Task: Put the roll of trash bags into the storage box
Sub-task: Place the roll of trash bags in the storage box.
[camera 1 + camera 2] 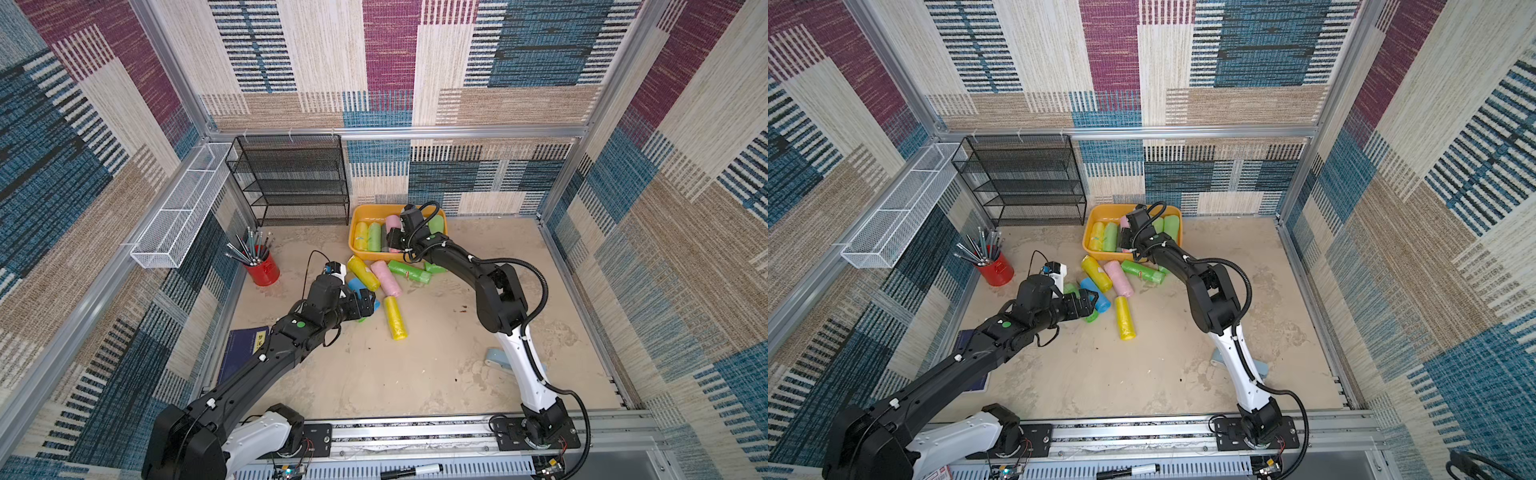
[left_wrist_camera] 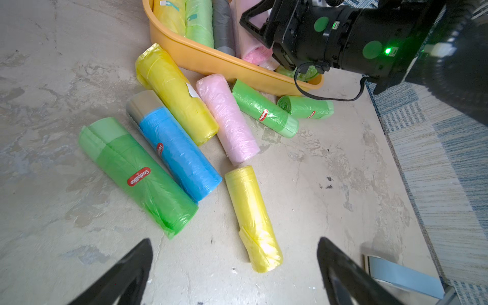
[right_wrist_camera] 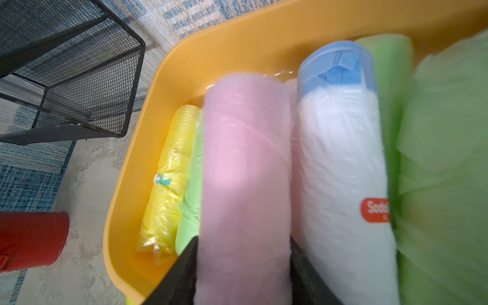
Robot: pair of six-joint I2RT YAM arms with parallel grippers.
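Black and spread wide, the fingers of the left gripper (image 2: 234, 239) hang over the sandy floor (image 2: 66, 237) with nothing between them. Just past them, loose rolls lie on the floor: a pale yellow roll (image 2: 253, 219), a big green roll (image 2: 137, 174) and a blue roll (image 2: 179, 155), with more behind.

Farther on sits the storage box (image 2: 211, 62), an orange-yellow tub with round corners. The right gripper (image 3: 243, 237) is over it. The right wrist view shows the pink roll of trash bags (image 3: 245, 158), soft and smooth, between the two fingers and above the rolls in the box. It looks blurry, so I cannot tell if the fingers squeeze it or only stand beside it.

That view also shows a white roll (image 3: 340, 158) with a blue end, which the top views do not show. The left wrist view shows a grey roll (image 2: 223, 23) in the box, hidden in the right wrist view. A yellow roll (image 3: 169, 179) and green rolls (image 3: 443, 158) lie in there too.
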